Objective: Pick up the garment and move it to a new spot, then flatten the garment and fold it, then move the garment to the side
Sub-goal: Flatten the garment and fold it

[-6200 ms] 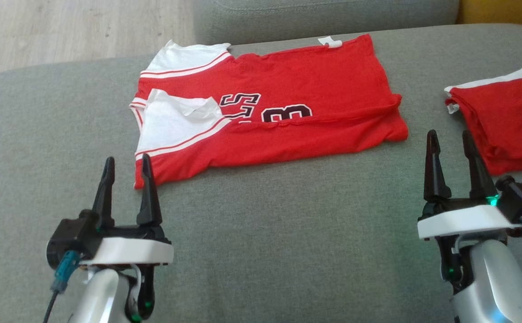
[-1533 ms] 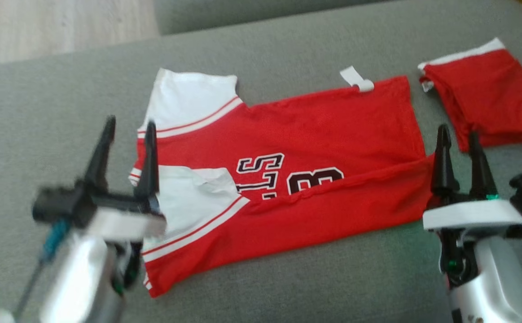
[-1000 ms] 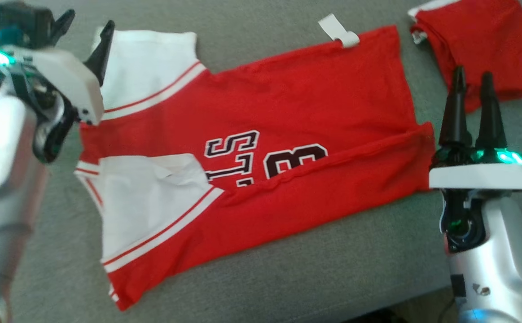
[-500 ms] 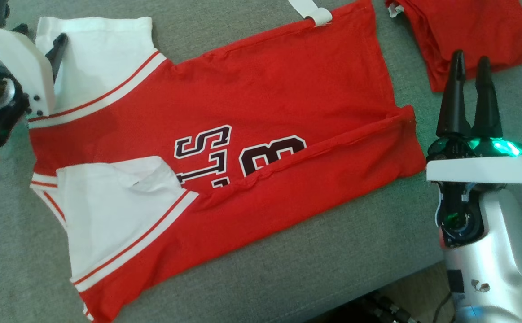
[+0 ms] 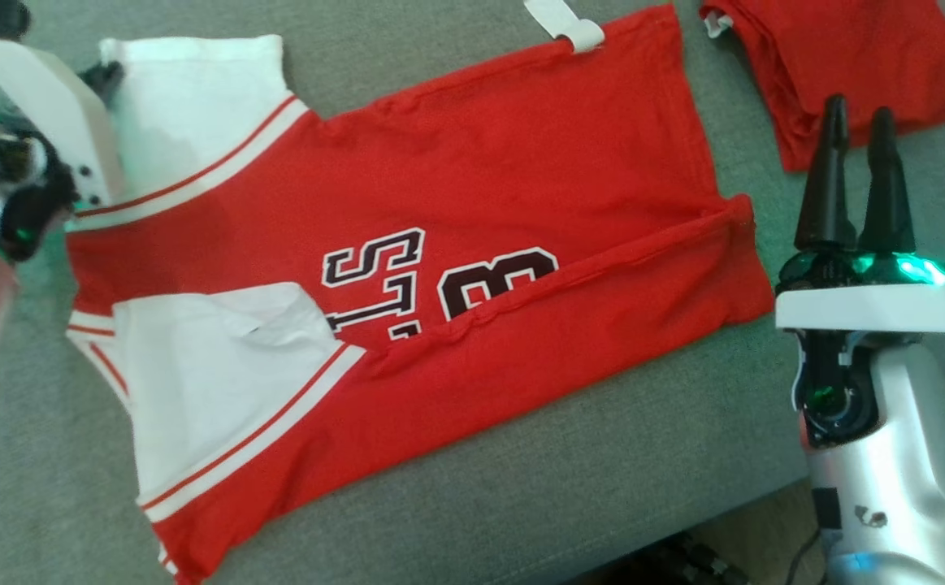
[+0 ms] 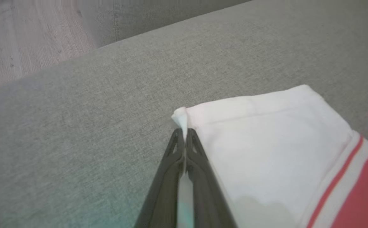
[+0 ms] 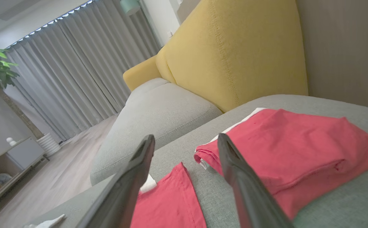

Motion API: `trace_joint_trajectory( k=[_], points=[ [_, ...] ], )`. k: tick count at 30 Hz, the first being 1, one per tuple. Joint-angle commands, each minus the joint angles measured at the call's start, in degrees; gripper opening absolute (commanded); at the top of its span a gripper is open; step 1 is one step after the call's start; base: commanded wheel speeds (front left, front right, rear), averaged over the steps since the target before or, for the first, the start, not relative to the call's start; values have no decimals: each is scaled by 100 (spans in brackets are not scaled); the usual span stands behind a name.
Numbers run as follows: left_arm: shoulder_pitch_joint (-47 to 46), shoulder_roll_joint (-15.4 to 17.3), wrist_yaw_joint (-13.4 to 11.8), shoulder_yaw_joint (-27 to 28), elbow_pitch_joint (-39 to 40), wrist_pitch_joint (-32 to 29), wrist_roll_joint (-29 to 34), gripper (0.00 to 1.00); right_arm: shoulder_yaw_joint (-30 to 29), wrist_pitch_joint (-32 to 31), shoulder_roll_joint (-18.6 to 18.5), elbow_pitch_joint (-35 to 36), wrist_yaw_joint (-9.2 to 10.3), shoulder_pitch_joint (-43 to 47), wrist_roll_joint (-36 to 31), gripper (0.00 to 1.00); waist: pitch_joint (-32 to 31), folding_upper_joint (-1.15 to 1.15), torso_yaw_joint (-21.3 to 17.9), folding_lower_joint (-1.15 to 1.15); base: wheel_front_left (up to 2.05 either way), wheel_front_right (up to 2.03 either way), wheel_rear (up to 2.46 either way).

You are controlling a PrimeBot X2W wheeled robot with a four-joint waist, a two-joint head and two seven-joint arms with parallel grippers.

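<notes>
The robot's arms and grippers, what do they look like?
The right gripper and left gripper each have two long, tapered black fingers. They sit on a white plate with glowing green lights, atop a rounded silver forearm.

Closed fingers (image 6: pixel 169 171) pinch the garment (image 6: pixel 266 152) by its white sleeve corner.
</notes>
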State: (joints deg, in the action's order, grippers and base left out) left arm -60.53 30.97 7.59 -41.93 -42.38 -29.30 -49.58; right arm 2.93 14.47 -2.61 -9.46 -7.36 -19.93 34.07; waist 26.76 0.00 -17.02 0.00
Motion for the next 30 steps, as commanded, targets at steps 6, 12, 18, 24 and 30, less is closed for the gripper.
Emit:
trace_joint_trajectory(
  k=[6, 12, 18, 24, 30],
  points=[
    [-8, 41, -10, 22, 555, 1301, 76, 0, -92, 52, -27, -129, -13, -275, -911, 100, -452, 0, 408, 0, 0, 0, 0],
    [248, -144, -10, 24, 1244, 2684, 215, 0, -414, -658, -30, -530, -13, -661, -2167, 100, -807, 0, 936, 0, 0, 0, 0],
    [863, -189, -27, -174, 2204, 3146, 281, 0, -600, -1665, -302, -971, -13, -1077, -2620, 100, -1030, 0, 1323, 0, 0, 0, 0],
    [1420, -169, -290, -298, 3126, 3277, 317, 0, -350, -2216, -828, -1745, -13, -1314, -2736, 100, -1091, 0, 1615, 0, 0, 0, 0],
    [1746, -120, -482, -480, 3803, 3149, 366, 0, -303, -2396, -1208, -2686, -13, -1627, -2757, 100, -1061, 0, 1808, 0, 0, 0, 0]
  ],
)
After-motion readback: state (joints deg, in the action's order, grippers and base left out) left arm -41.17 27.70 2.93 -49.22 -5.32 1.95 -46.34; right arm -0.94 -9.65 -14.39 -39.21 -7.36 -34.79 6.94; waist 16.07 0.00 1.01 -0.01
